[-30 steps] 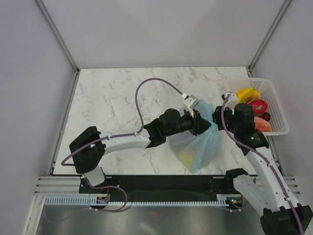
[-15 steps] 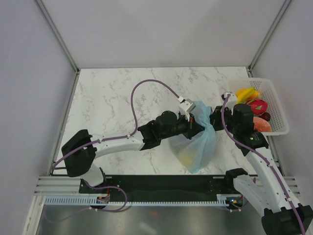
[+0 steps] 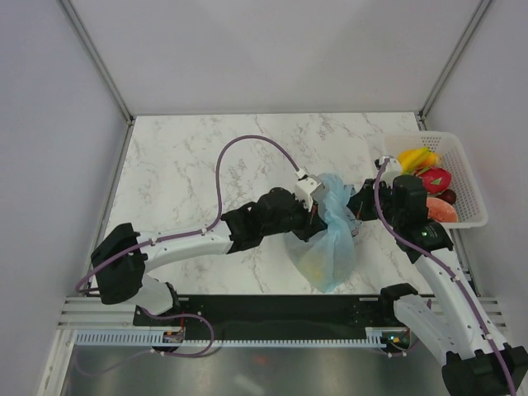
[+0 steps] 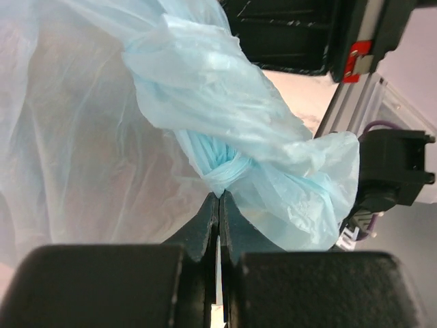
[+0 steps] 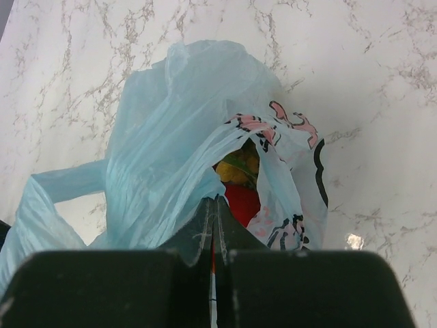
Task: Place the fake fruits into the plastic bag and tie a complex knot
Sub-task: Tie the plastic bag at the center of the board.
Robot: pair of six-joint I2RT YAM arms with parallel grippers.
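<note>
My left pincer (image 4: 218, 198) is shut, and its tips pinch the blue bag (image 3: 330, 239) right where the thin plastic is twisted into a tight bunch. My right pincer (image 5: 214, 201) is shut too, and it pinches a fold of the bag at the other side, by the mouth. The bag lies on the marble tabletop (image 3: 190, 165), between my two arms, with its fat end toward my bases and its top pulled up between the pincers. The mouth gapes a little on my right wrist's side, and inside I can see a yellow fruit (image 5: 240, 167) and a red fruit (image 5: 240, 201). The white part of the bag with pink and black doodles hangs just beside that gap. A white basket (image 3: 472, 190) sits at the right edge of the tabletop, close to my right arm. In it are a banana (image 3: 417, 157), a pink dragon fruit (image 3: 436, 178), a dark ball (image 3: 449, 196) and an orange-red slice (image 3: 443, 211).
</note>
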